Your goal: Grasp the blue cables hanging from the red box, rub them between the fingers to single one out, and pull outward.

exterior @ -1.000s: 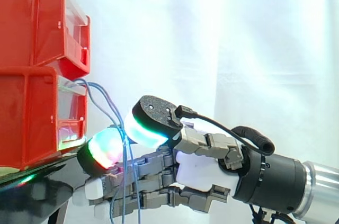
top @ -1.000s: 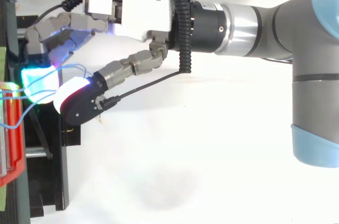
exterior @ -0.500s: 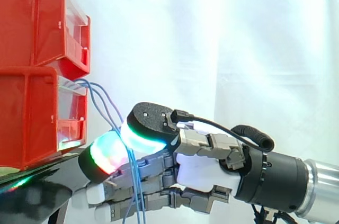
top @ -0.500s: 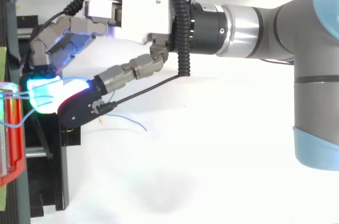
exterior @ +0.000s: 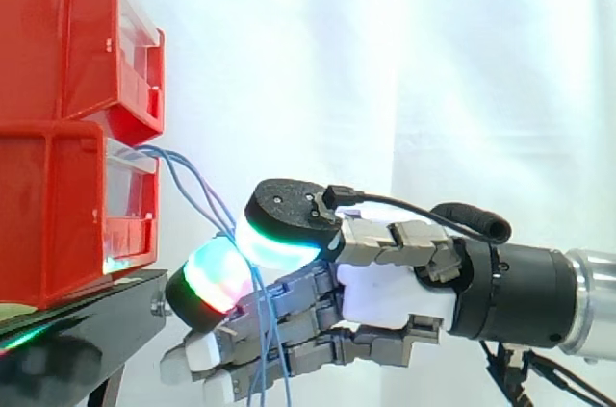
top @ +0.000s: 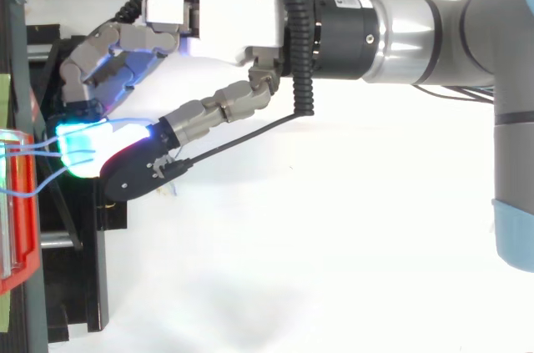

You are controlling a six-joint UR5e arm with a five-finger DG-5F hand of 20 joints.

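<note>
Where the blue cables (exterior: 199, 189) leave the front of the lower red bin (exterior: 58, 215) at the left of the side view, we see them slope down to the right. They pass between two glowing fingertips (exterior: 217, 277) of the robot hand (exterior: 395, 296), which is closed on them in a pinch just right of the black stand (exterior: 87, 316). Below the pinch the strands hang across the lower fingers toward the bottom edge. How many strands sit in the pinch we cannot say for sure; it looks like several. From above, the cables run from the left edge to the cyan pad (top: 79, 140). A second red bin (exterior: 58, 32) is stacked on top, upper left.
</note>
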